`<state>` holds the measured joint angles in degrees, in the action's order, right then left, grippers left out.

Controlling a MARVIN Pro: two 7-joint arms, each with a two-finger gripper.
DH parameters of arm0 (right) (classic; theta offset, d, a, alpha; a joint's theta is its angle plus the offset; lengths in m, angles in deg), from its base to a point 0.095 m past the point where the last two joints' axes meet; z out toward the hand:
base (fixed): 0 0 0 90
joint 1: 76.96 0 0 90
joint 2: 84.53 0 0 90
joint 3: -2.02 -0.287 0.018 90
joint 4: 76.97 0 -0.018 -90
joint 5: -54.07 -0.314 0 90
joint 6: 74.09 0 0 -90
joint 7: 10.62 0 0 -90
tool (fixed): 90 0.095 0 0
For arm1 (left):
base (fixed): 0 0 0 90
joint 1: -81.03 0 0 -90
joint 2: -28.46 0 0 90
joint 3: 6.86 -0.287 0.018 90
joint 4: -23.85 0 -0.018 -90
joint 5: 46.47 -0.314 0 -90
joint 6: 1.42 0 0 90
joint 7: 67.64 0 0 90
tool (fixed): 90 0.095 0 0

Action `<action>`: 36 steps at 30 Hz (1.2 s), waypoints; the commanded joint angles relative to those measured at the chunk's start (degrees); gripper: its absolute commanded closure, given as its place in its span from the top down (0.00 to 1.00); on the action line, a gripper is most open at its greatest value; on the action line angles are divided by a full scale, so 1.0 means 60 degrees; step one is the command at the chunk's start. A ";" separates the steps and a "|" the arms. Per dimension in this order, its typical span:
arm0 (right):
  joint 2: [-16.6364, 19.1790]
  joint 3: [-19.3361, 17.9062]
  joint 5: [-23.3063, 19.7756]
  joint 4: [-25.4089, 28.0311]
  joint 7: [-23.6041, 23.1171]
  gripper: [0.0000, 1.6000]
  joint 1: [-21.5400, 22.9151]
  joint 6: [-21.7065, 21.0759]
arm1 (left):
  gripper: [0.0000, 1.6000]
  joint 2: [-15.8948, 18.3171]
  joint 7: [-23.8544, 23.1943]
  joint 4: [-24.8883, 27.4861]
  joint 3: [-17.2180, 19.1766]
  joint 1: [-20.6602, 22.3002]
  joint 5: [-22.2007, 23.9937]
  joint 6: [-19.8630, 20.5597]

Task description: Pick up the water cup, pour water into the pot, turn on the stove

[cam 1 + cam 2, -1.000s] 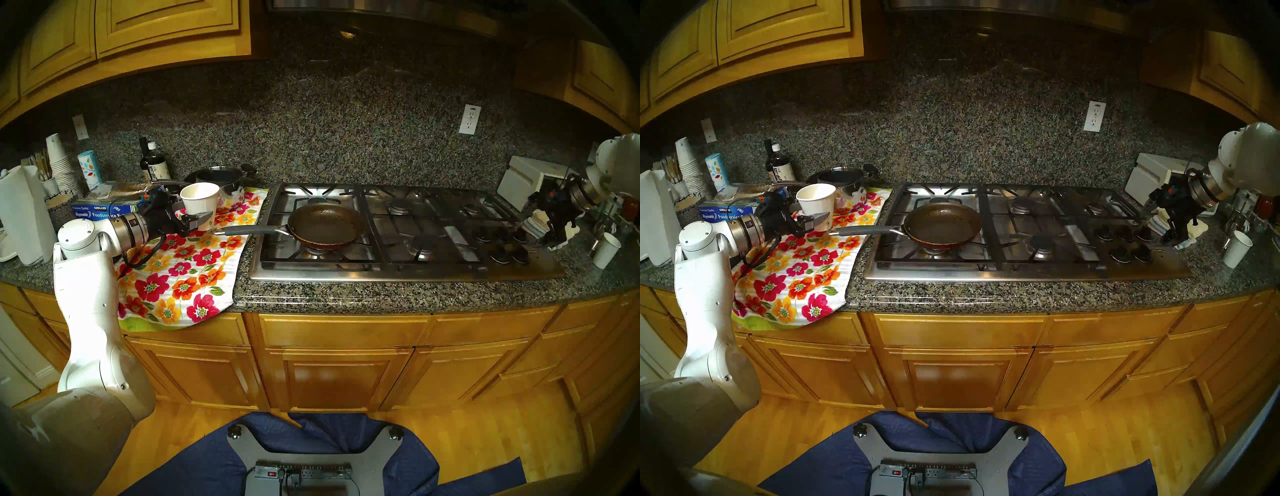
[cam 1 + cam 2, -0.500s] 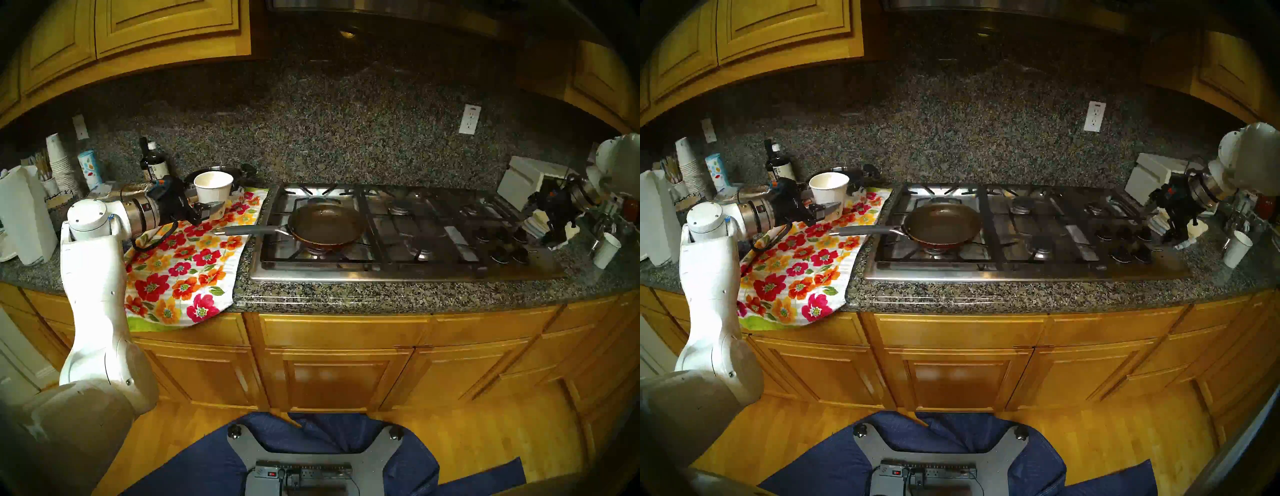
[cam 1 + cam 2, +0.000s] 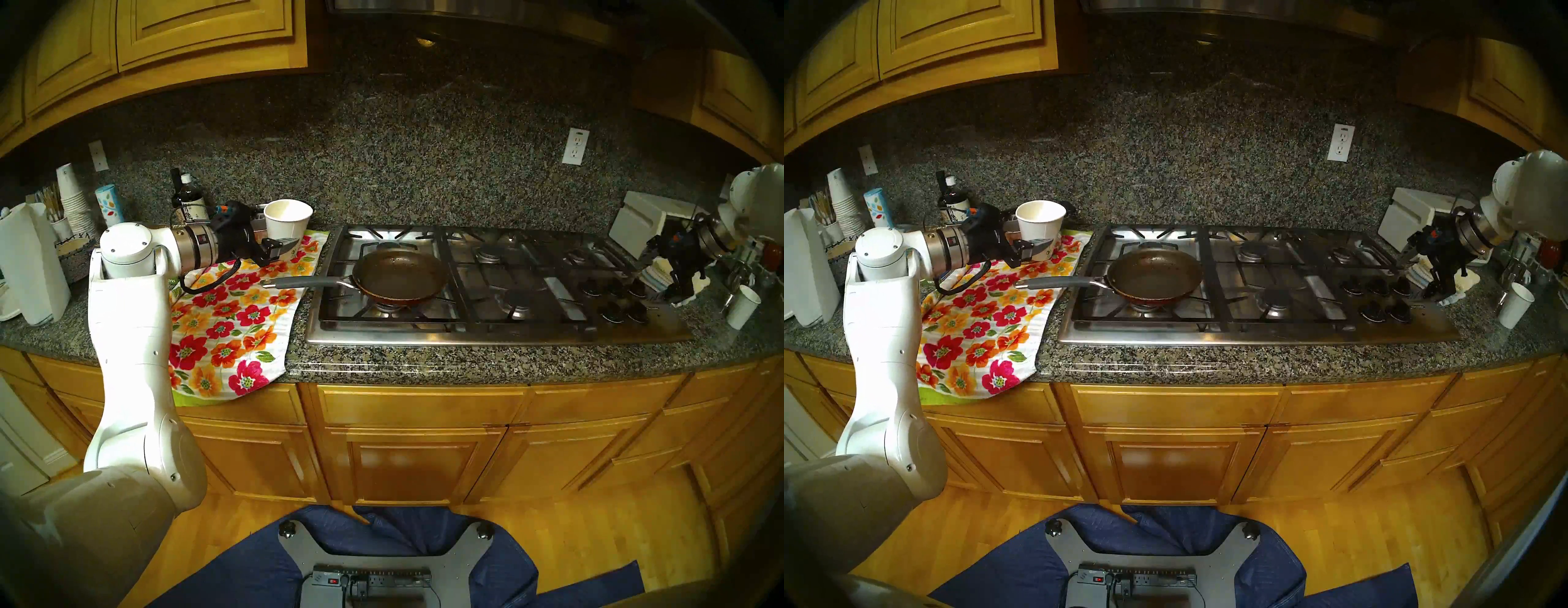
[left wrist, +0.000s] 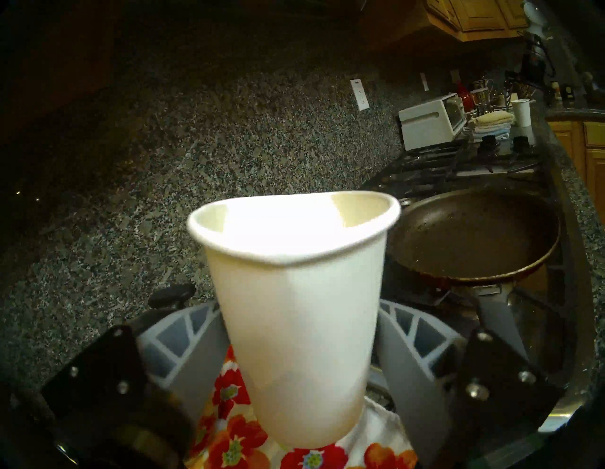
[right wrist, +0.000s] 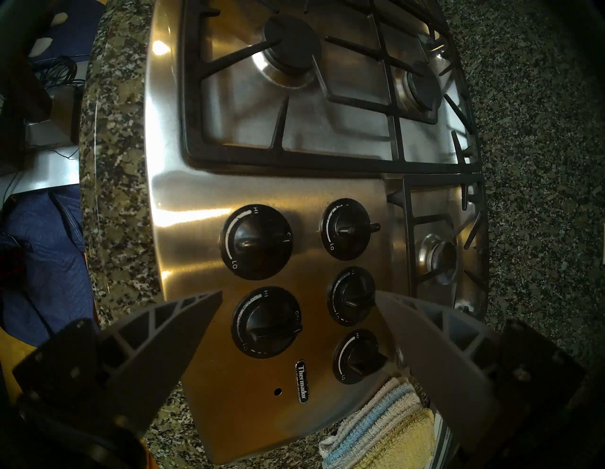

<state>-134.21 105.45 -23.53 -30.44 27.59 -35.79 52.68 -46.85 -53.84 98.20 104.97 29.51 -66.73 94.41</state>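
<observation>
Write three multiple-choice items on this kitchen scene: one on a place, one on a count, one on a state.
1. Where does the frying pan sit?
A. on the stove's front left burner
B. on the floral towel
C. beside the knobs

2. How many knobs are there?
A. three
B. five
C. seven

3. What is the left claw doing?
A. hanging open
B. gripping the pan handle
C. gripping the white paper cup

Key: 1 A, the pan rests on that grate; 2 B, the right wrist view shows five; 3 C, both fingers press the cup's sides.

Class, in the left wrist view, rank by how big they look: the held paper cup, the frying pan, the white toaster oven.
1. paper cup, inflated by nearness to the camera
2. frying pan
3. toaster oven, far off
</observation>
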 commanded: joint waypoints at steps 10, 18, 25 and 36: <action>-0.0045 0.0010 -0.0005 -0.0195 0.0018 1.00 0.0260 0.0010 | 0.62 -0.0313 0.0191 0.0659 -0.0955 0.0924 -0.0331 0.0445; -0.0045 0.0011 -0.0006 -0.0196 0.0017 1.00 0.0260 0.0010 | 0.62 -0.0432 0.0577 0.0466 -0.1569 0.1178 -0.0817 0.0350; -0.0046 0.0012 -0.0008 -0.0196 0.0016 1.00 0.0260 0.0011 | 0.62 -0.0559 0.0768 0.0082 -0.1926 0.1474 -0.1179 0.0276; -0.0047 0.0013 -0.0010 -0.0197 0.0016 1.00 0.0259 0.0011 | 0.62 -0.0755 0.1011 -0.0083 -0.2416 0.1646 -0.1631 0.0010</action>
<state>-134.21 105.47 -23.60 -30.44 27.59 -35.80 52.68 -50.48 -49.17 96.61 91.34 34.97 -76.45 95.61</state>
